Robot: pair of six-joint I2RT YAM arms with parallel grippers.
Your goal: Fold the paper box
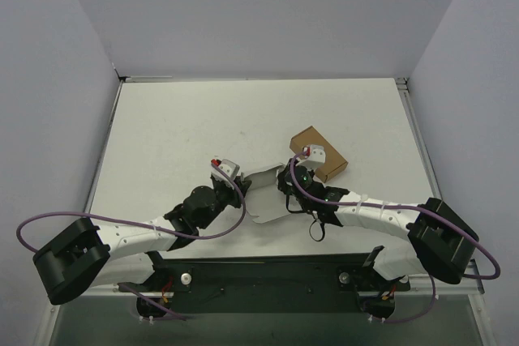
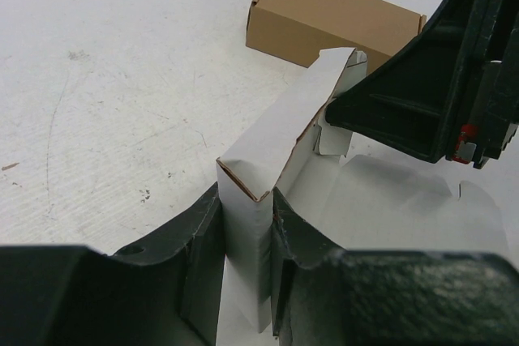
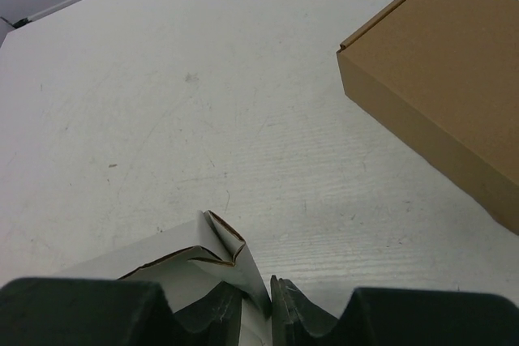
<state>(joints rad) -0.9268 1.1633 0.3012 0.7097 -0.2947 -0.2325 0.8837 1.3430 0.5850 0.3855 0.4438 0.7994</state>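
The paper box (image 1: 263,198), a white card blank partly folded up, lies between both arms near the table's middle. My left gripper (image 1: 241,181) is shut on one raised, doubled-over wall of the paper box (image 2: 268,143), which stands pinched between the left gripper's (image 2: 243,228) two dark fingers. From the other side, my right gripper (image 1: 285,185) holds the opposite end. In the right wrist view a creased corner of the paper box (image 3: 207,253) runs down between the nearly closed fingers of the right gripper (image 3: 261,309). The right gripper's black body (image 2: 438,95) looms over the blank.
A small closed brown cardboard box (image 1: 319,154) lies just behind the right gripper, close to the blank's far end; the brown cardboard box (image 2: 324,22) (image 3: 442,79) shows in both wrist views. Grey walls enclose the white table (image 1: 203,119).
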